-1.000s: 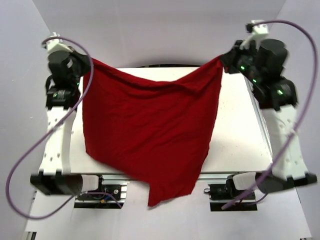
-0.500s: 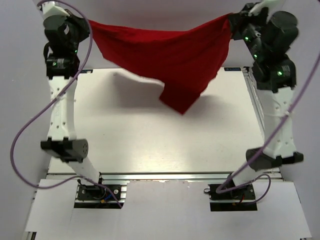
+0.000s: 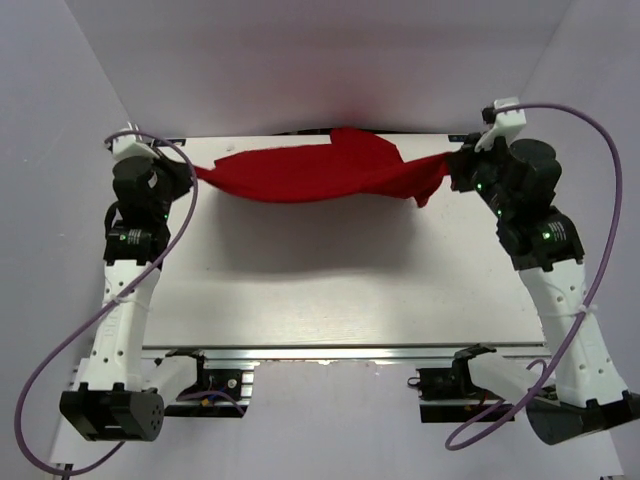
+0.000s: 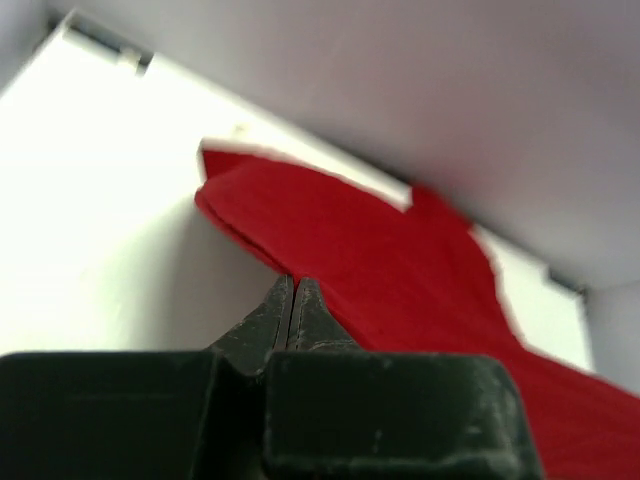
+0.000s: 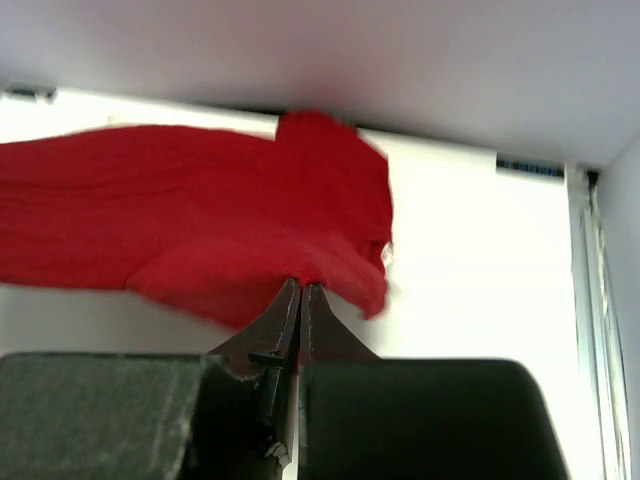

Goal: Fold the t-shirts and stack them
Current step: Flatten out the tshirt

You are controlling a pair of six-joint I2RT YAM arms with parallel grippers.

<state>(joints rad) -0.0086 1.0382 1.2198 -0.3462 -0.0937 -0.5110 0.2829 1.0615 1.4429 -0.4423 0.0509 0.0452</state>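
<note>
A plain red t-shirt [image 3: 320, 172] hangs stretched in the air across the far side of the white table [image 3: 330, 290], casting a shadow below it. My left gripper [image 3: 190, 172] is shut on its left end, my right gripper [image 3: 452, 168] shut on its right end. The cloth billows toward the far wall, a flap raised at the middle. In the left wrist view the red t-shirt [image 4: 400, 260] spreads away from my closed left gripper [image 4: 292, 282]. In the right wrist view the t-shirt [image 5: 210, 210] runs left from the pinched tips of my right gripper [image 5: 300, 287].
White walls stand close behind and at both sides of the table. A purple cable [image 3: 600, 170] loops beside the right arm, another purple cable [image 3: 60, 350] beside the left arm. The arm bases and an aluminium rail [image 3: 330, 352] line the near edge.
Both grippers have swung the shirt from hanging over the near side, up high, then slightly down, still well above the far side of the table. The cloth now trails toward the back wall.
</note>
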